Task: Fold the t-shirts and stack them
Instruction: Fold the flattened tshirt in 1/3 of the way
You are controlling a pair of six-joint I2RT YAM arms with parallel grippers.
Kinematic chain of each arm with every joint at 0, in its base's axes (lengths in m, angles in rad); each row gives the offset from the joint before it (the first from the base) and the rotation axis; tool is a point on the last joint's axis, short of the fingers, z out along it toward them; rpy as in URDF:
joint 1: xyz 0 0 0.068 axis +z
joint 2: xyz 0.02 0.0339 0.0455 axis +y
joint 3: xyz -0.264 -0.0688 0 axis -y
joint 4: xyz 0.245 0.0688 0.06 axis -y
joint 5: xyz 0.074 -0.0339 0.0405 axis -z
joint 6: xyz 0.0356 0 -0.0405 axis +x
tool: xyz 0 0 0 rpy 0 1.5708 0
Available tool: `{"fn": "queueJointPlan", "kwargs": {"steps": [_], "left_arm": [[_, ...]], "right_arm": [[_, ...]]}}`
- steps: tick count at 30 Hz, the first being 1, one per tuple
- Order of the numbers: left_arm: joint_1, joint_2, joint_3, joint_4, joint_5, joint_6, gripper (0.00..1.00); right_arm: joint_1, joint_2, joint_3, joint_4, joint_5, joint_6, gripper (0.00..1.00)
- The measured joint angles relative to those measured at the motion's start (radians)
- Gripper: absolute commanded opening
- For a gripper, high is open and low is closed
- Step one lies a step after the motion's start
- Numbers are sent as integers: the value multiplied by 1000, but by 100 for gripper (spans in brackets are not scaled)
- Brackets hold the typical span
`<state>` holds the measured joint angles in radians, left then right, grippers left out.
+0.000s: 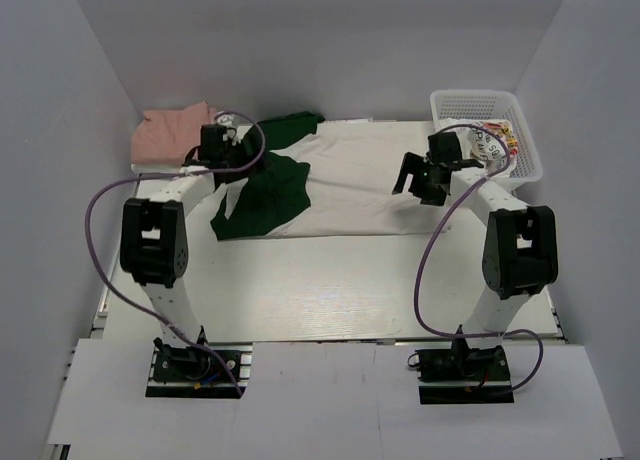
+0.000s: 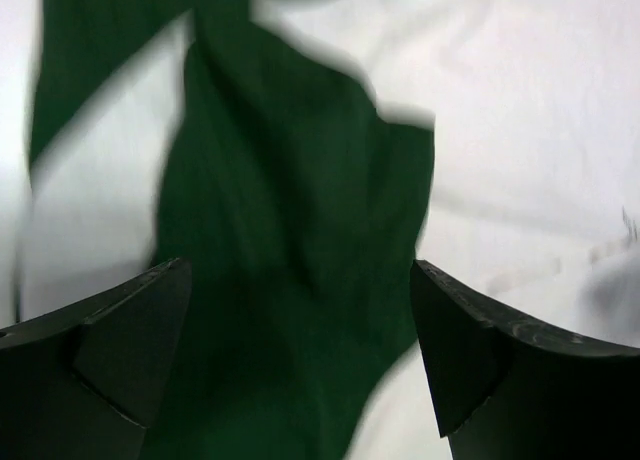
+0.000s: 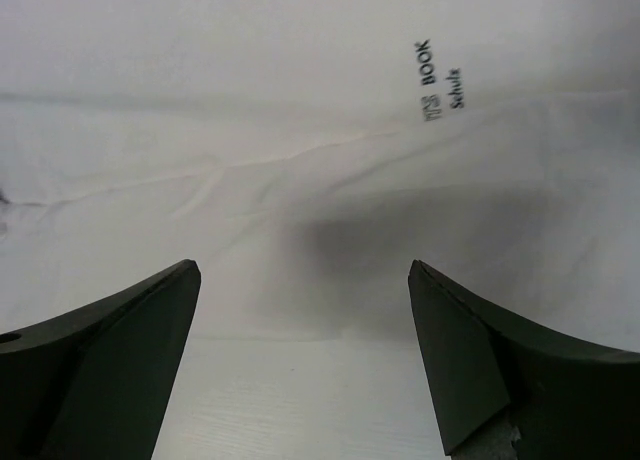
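Note:
A large white t-shirt [image 1: 350,185] with dark green sleeves [image 1: 262,195] lies spread across the back half of the table. A folded salmon-pink t-shirt [image 1: 172,130] sits at the back left. My left gripper [image 1: 232,170] hangs open over the green sleeve [image 2: 290,280], holding nothing. My right gripper [image 1: 415,180] hangs open above the white shirt's right edge [image 3: 300,180], where small black lettering [image 3: 440,80] shows; nothing sits between its fingers [image 3: 470,370]. Its jaws stand wide apart.
A white plastic basket [image 1: 520,130] holding a white t-shirt with a colourful print stands at the back right, close to the right arm. Purple cables loop off both arms. Bare white table [image 1: 320,280] lies in front of the shirt. Walls close in on both sides.

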<state>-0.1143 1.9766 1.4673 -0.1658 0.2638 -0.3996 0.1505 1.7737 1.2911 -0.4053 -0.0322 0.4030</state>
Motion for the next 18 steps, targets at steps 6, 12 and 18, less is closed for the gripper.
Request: {"fn": "queueJointPlan", "kwargs": {"steps": [6,12,18], "left_arm": [[-12,-244,-373,59,-5,-46,100],[1,-225,-506,91,-40,-101,100],[3,-242,-560,161,-51,-149,100]], "right_arm": [[27,10,-54,35,-31,2,90],[30,67,-94,74,2,-1,90],[35,-8,-229,146,31,0,90]]}}
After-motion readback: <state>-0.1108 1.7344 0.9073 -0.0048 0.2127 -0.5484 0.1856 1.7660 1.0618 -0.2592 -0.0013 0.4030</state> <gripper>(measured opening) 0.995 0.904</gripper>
